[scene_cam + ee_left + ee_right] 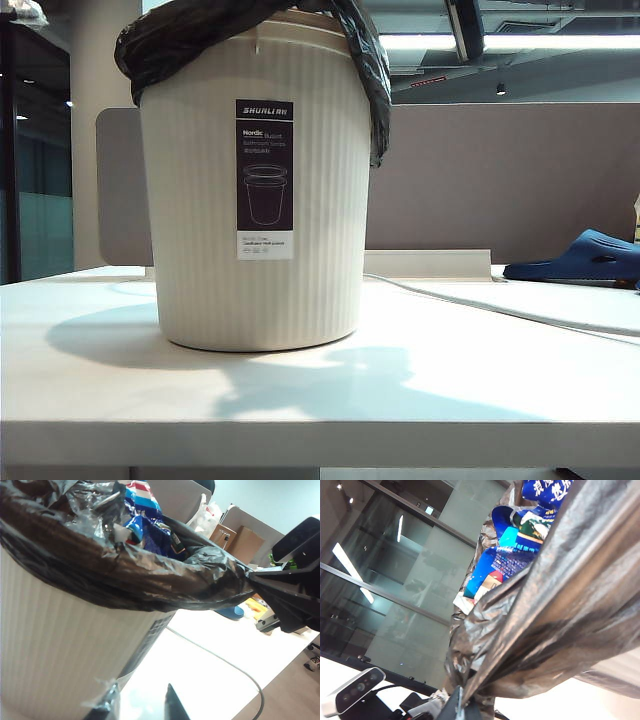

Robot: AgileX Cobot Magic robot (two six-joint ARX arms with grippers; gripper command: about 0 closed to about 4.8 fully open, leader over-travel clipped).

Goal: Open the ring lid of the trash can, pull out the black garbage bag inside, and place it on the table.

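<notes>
Over the mouth of the big ribbed cream-white plastic trash can [255, 200] the glossy, crinkled black garbage bag [180, 35] is draped outward, its edge folded down the can's sides, and that is where my attention sits. The thin pink ring lid is nowhere in my three views, so I judge the bag free to lift. Inside it I see blue snack wrappers [150, 527], which is why it looks bulky.

My right hand [462, 707] is clenched on a gathered fold of the bag at the rim; the film runs taut from its tips in the right wrist view, and the left wrist view shows the same dark hand [280, 595] with the plastic drawn to a point. That pinch is there to haul the bag up and out, I reckon.

My left hand [145, 707] sits high beside the can's wall, two dark fingertips showing and a shred of film near them (whether it grips anything I cannot tell).

The can stands upright on the wide white desk [430, 390], with bare surface in front for the bag. A blue slipper [585, 258] lies well apart at the far right, and a pale cable [500, 308] trails across.
</notes>
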